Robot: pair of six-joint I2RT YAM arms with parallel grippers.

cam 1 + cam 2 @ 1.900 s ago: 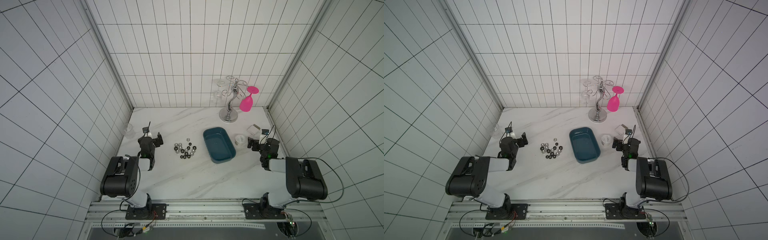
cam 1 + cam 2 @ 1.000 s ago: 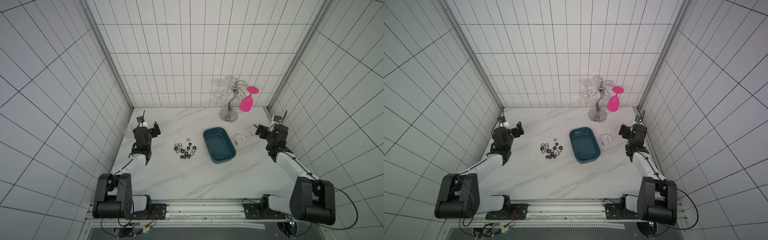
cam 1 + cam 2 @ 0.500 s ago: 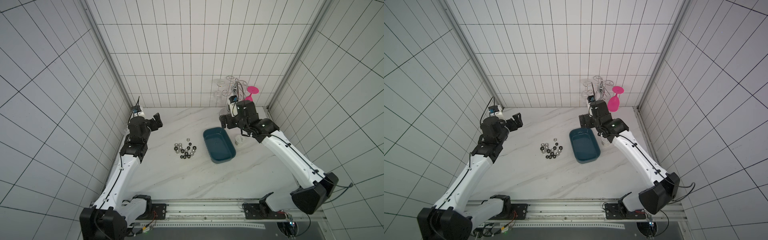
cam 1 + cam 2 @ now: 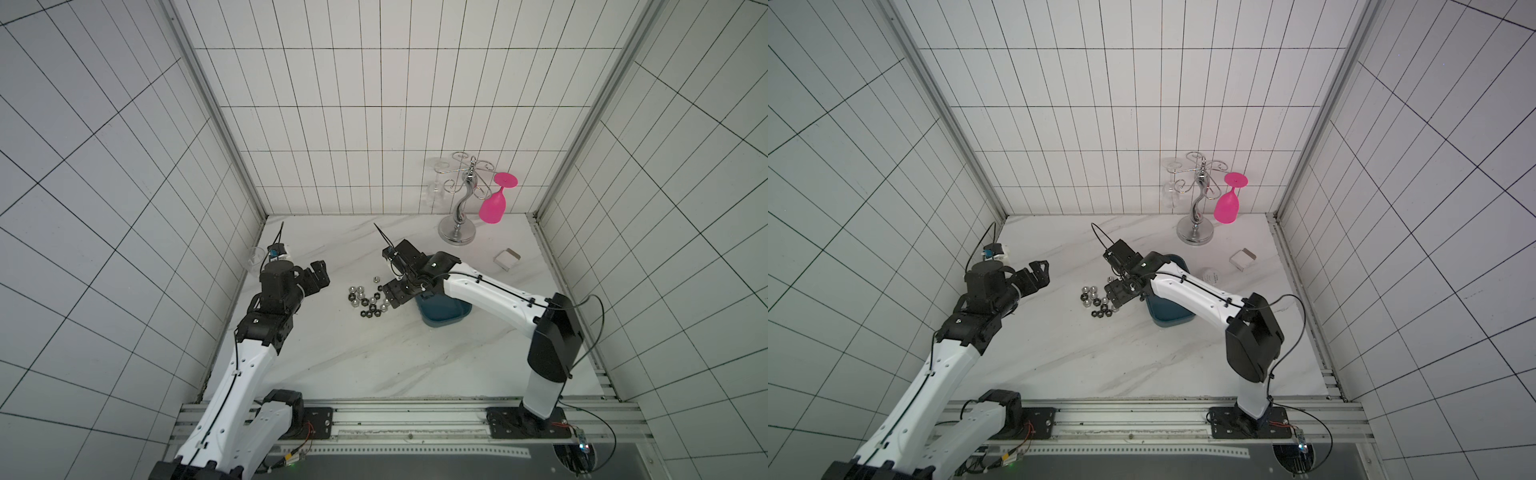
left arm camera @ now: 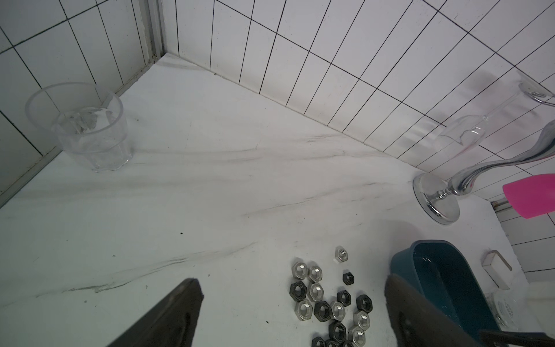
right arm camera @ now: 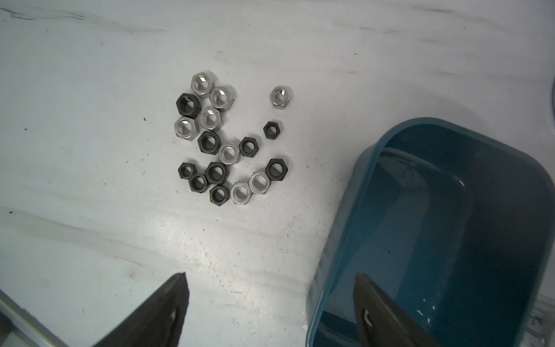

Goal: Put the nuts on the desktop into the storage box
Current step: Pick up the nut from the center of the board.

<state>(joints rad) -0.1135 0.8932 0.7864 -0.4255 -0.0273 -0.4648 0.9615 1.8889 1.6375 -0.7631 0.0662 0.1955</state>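
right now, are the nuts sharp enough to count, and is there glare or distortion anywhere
Right wrist view: nuts crisp, every hole readable; right gripper with its fingers out of focus; faint shadow beside the storage box. Left wrist view: bright highlights on the chrome stand. In both top views the nuts are specks and the wide lens splays the wall tiles.

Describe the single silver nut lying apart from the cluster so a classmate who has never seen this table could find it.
Find the teal storage box on the marble desktop; beside it lies a cluster of silver and black nuts. Toward the back wall two nuts sit apart, and the lone silver nut is the farther one. It is the only shiny nut touching no other.
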